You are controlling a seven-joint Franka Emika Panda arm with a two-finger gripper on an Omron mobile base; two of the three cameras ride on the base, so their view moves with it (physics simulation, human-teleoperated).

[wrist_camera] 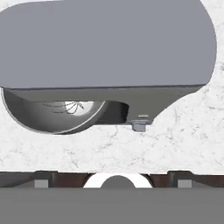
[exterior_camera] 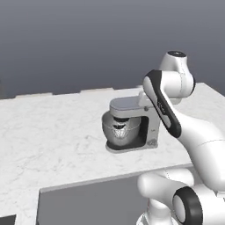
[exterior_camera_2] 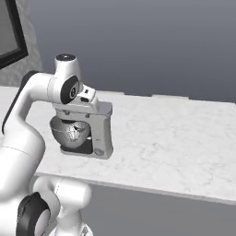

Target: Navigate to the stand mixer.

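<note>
The claw hangs just above the mixer, and whether its fingers are spread or pressed together I cannot tell. It looks straight down on the mixer's rounded grey head, probably a travelling pose, not a grasp. The mixer stands on the white marbled worktop, near its front edge, directly ahead of the base, so the drive seems almost finished. Its shiny steel bowl with beater sits under the overhanging head, beside the upright column.
</note>
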